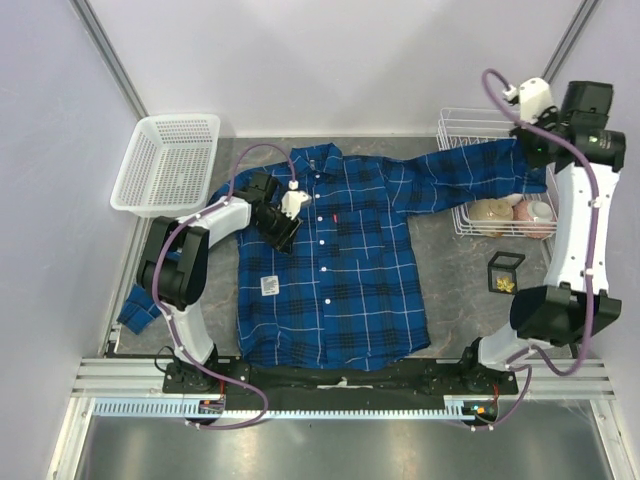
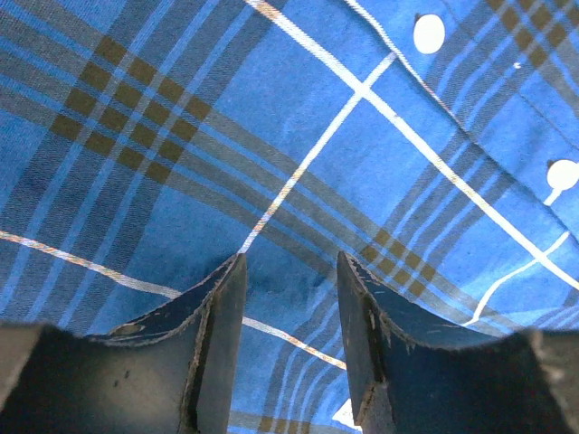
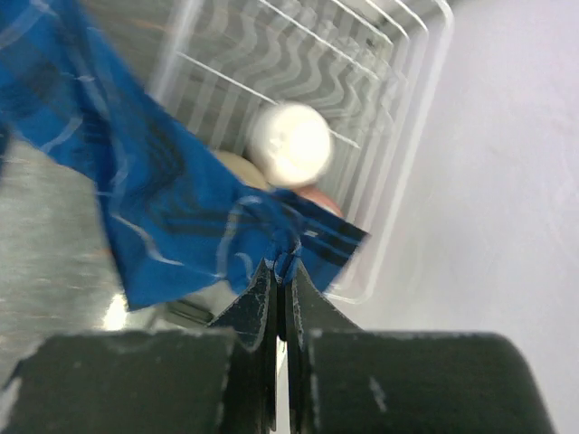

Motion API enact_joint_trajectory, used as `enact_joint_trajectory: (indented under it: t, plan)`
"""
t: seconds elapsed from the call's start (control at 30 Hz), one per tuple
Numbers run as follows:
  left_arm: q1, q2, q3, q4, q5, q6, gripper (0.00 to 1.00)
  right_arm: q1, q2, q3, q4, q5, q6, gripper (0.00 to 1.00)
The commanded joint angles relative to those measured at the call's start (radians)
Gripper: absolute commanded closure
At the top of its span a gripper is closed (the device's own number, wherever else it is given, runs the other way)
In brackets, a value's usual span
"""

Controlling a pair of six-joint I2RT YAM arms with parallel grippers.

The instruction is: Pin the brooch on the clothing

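Reading the clothing as light, limp cloth that drapes and bunches. We judge it is best taken at a cuff or hem, not mid-panel.

Right gripper: pressed together on the sleeve cuff, holding it raised over the wire basket at far right.

Left gripper: spread, just above the chest panel beside the button line, with nothing between its fingers.

Brooch: lies in a small black box near the right arm, well apart from the shirt body. We judge it tiny, stiff and slippery, so pinch it by the edges.

Bare table shows between shirt and box, giving room to travel. The basket wires near the held sleeve could snag it.
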Motion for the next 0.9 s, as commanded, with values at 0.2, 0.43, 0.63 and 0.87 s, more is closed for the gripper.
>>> enact_joint_trajectory:
  t: [0.2,0.43,0.63,0.87]
  plan:
    - [0.004,0.071,0.056,-0.012,-0.056,-0.034,0.52,-0.177,0.223,0.056,0.101,0.141,0.040,1.00]
    - [0.003,0.063,0.085,-0.034,-0.027,-0.030,0.52,-0.214,0.357,0.052,0.225,0.296,-0.002,1.00]
    - [-0.013,0.061,0.117,-0.046,0.030,-0.023,0.51,-0.254,0.431,0.066,0.286,0.355,-0.054,1.00]
    - [-0.023,0.037,0.131,-0.048,0.082,-0.040,0.51,-0.256,0.470,-0.012,0.371,0.422,-0.095,1.00]
